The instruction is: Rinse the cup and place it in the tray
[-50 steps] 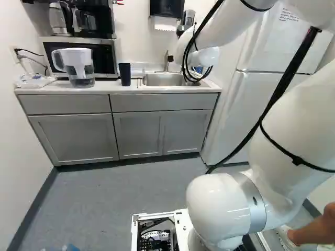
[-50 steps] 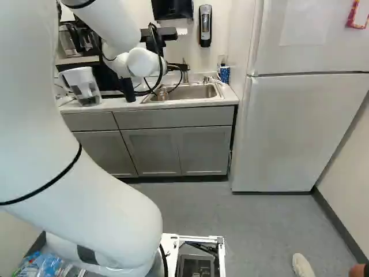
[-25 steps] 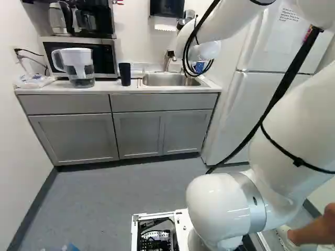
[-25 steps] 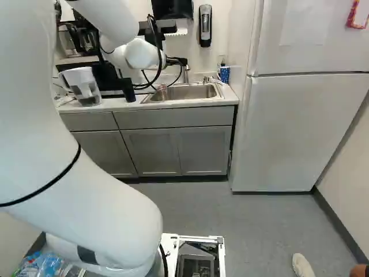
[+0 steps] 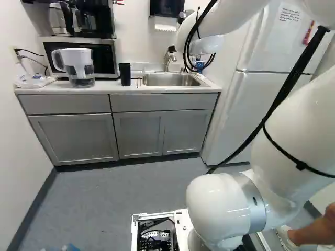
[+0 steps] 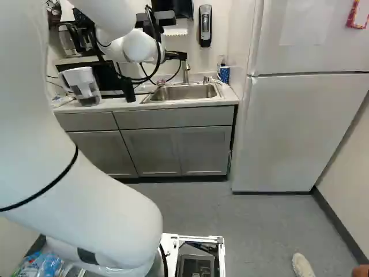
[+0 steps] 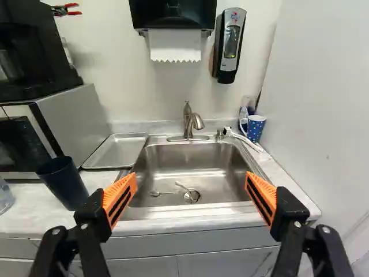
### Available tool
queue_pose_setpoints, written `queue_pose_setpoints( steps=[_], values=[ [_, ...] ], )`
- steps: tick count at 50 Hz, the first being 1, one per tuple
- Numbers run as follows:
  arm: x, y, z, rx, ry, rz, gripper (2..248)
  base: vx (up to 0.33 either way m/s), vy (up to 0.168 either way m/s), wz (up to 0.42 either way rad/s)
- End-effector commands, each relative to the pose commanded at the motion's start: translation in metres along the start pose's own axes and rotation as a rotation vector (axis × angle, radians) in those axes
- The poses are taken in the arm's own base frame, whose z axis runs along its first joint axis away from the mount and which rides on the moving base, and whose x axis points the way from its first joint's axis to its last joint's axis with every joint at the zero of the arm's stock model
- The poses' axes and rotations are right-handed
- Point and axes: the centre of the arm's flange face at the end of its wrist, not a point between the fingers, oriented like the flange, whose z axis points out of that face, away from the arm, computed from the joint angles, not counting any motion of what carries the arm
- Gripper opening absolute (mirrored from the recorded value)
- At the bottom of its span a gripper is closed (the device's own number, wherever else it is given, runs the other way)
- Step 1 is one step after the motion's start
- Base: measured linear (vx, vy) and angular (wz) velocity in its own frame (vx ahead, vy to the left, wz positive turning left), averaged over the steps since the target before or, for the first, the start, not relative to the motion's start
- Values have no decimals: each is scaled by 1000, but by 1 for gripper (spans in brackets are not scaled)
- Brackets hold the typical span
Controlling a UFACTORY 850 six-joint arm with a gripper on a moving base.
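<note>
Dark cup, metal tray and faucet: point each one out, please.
Dark cup (image 7: 63, 183): wrist view, on its outer wall.
Metal tray (image 7: 118, 152): wrist view, on its flat bottom.
Faucet (image 7: 188, 123): wrist view, on its upright body.

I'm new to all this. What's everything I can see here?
Dark cup: one, on counter, beside tray
Dotted cup: one, blue and white, behind sink's right corner in the wrist view
Tray: one, silver, between microwave and sink
Sink: one, steel, in counter
Utensils: count unclear, metal, in sink
Faucet: one, metal, behind sink
Microwave: one, silver and black, on counter
Pitcher: one, white and clear, before microwave
Towel dispenser: one, black, wall
Soap dispenser: one, grey and black, wall
Counter: one, whitish, above grey cabinets
Fridge: one, white, right of counter
Arm: one, white
Gripper: one, black with orange pads, open, facing sink
</note>
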Motion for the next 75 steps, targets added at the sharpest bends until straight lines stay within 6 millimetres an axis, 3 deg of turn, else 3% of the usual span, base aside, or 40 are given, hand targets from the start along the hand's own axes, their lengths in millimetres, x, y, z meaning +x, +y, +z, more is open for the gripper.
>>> queue_pose_setpoints(
  steps=[31,75],
  values=[
    [0,0,0,0,0,0,247,4,-14,-11],
    [0,0,0,0,0,0,247,105,-8,-6]
  ],
)
